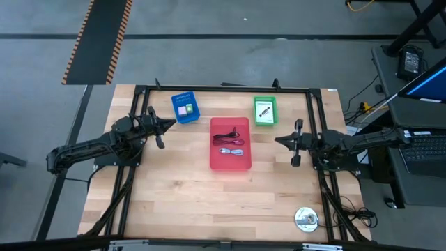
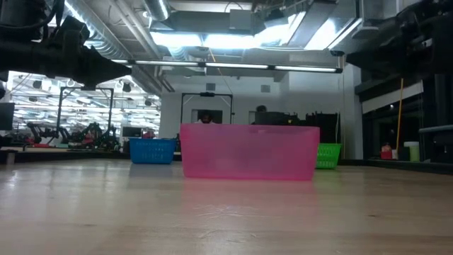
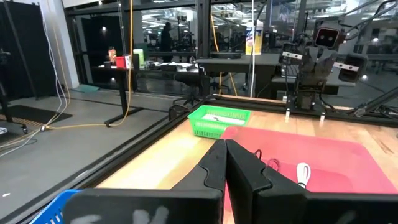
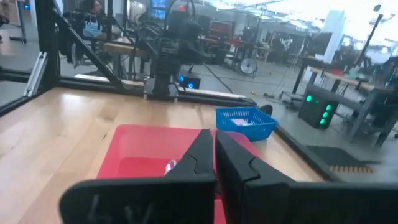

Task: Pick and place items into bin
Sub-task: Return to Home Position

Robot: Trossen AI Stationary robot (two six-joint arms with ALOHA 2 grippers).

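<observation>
A red bin [image 1: 231,159] stands in the middle of the table, with black and reddish coiled cables [image 1: 230,132] and a blue-white cable [image 1: 233,150] lying inside. A blue basket [image 1: 185,108] holds a pink block, and a green basket [image 1: 265,110] holds a white card with a black part. A silver disc [image 1: 306,219] lies near the front right corner. My left gripper [image 1: 171,125] hovers shut at the table's left, pointing level toward the bin. My right gripper [image 1: 278,140] hovers shut at the right, also pointing at the bin. Both hold nothing.
A black metal frame [image 1: 223,88] runs round the table's edges. Bare wood [image 1: 188,202] lies in front of the bin. Beyond the table's right edge stand a laptop [image 1: 425,150] and cables on another desk.
</observation>
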